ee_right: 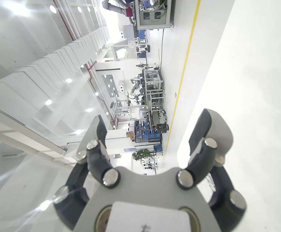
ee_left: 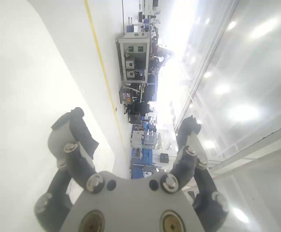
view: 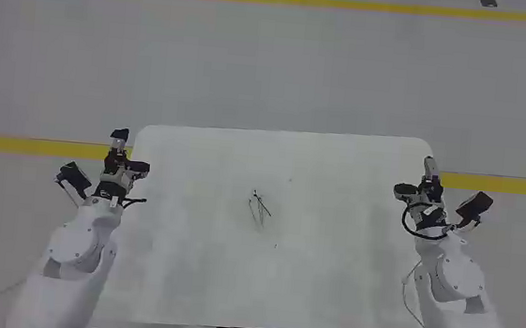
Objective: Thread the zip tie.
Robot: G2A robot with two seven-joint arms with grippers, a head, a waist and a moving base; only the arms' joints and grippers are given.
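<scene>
Two grippers logged, both empty.

Top view: the zip tie [view: 259, 206] lay near the middle of the white table [view: 328, 283], a small cluster of thin dark strands. I could not tell whether it was one tie or several crossed. My left gripper [view: 119, 136] sat at the table's left edge near the far corner, pointing away from me. My right gripper [view: 429, 165] sat at the right edge, roughly level with the left one. The zip tie lay between them, well apart from both. A yellow floor line [view: 20, 145] ran out from behind the table.

Left wrist view: my left gripper [ee_left: 131, 123] was spread wide. Its dark fingers [ee_left: 76, 129] stood far apart, with nothing held and just the room beyond in the gap. The table's rounded edge [ee_left: 33, 87] ran beside one finger. Past it were the yellow floor line [ee_left: 103, 66] and a metal-framed equipment cabinet [ee_left: 134, 59].

Right wrist view: my right gripper [ee_right: 151, 127] was likewise fully spread, fingers [ee_right: 99, 131] far apart, gripping nothing. The table [ee_right: 252, 87] lay just beside one finger. The yellow floor line [ee_right: 186, 55] ran alongside it. A potted plant [ee_right: 142, 154] stood in the room far beyond the gap.
</scene>
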